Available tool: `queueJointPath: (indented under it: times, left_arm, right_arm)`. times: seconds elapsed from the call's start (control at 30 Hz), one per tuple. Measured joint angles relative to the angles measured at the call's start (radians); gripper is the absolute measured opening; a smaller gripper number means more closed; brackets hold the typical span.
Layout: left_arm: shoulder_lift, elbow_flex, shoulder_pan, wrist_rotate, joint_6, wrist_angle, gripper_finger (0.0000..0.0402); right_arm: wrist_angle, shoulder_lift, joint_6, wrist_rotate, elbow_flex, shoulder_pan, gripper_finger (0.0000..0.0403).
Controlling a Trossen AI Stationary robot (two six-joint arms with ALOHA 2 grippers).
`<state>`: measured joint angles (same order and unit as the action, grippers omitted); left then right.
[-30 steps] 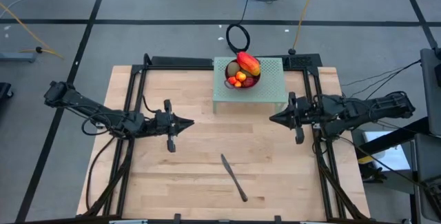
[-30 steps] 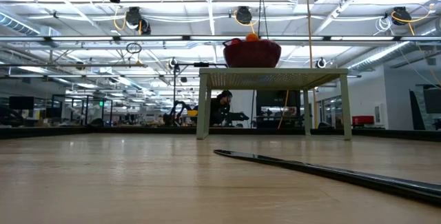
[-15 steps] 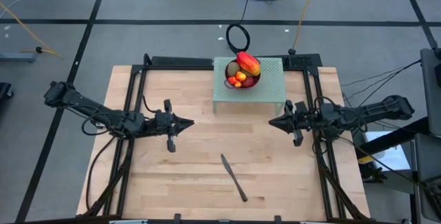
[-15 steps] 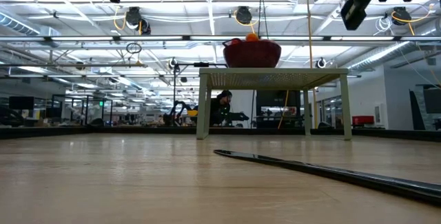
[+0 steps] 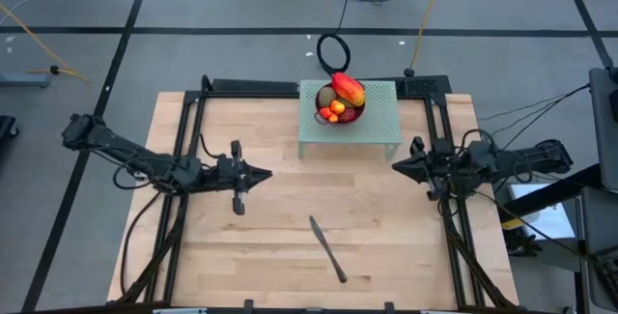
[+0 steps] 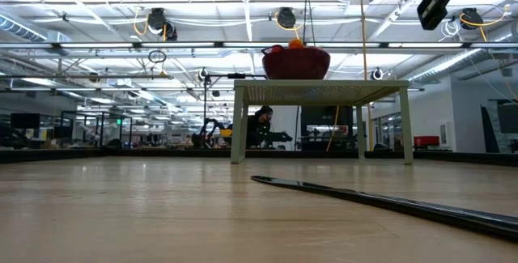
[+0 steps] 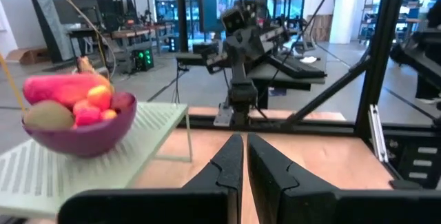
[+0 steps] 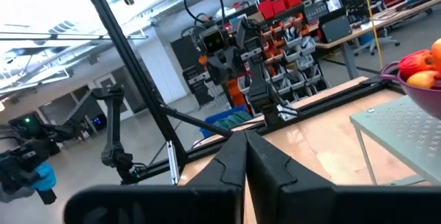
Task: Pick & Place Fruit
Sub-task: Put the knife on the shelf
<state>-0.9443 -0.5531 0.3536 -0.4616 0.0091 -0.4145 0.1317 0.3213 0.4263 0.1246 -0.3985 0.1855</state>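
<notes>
The fruit [image 5: 341, 99] lies piled in a purple bowl [image 7: 84, 131]: a red-yellow mango [image 5: 349, 88] on top, a brownish-green kiwi [image 7: 47, 114] and small red and orange pieces beside it. The bowl stands on a pale green perforated stand [image 5: 379, 121] at the table's far middle. My left gripper [image 5: 266, 171] hovers shut over the table's left half, pointing right. My right gripper [image 5: 396, 167] hovers shut over the right side, pointing left. Neither holds anything.
A long dark-handled knife [image 5: 327, 247] lies flat on the wooden table, near the front middle. Black frame rails [image 5: 189, 140] run along the table's left, right and far sides. A black cable loop [image 5: 333, 51] lies on the floor behind the stand.
My right gripper has drawn back toward the table's right edge, sunk a little, tipped and rolled somewhat, staying shut. My left gripper has kept still. The fruit, bowl and knife have not moved.
</notes>
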Motion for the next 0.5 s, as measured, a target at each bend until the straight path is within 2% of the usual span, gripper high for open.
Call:
queueJointPath:
  times: [0.17,0.33,0.5]
  left_arm:
    - [0.0,-0.053,0.027,-0.033,0.034,0.011,0.0021]
    - [-0.012,-0.157,0.083,-0.144,0.002,0.191,0.0021]
    - [-0.096,-0.287,0.146,-0.249,-0.094,0.303,0.0021]
  right_arm:
    - [-0.068,-0.069,-0.015,0.0,0.0,0.0,0.0]
    - [-0.113,-0.123,-0.063,0.0,0.0,0.0,0.0]
    - [-0.115,-0.164,-0.104,0.0,0.0,0.0,0.0]
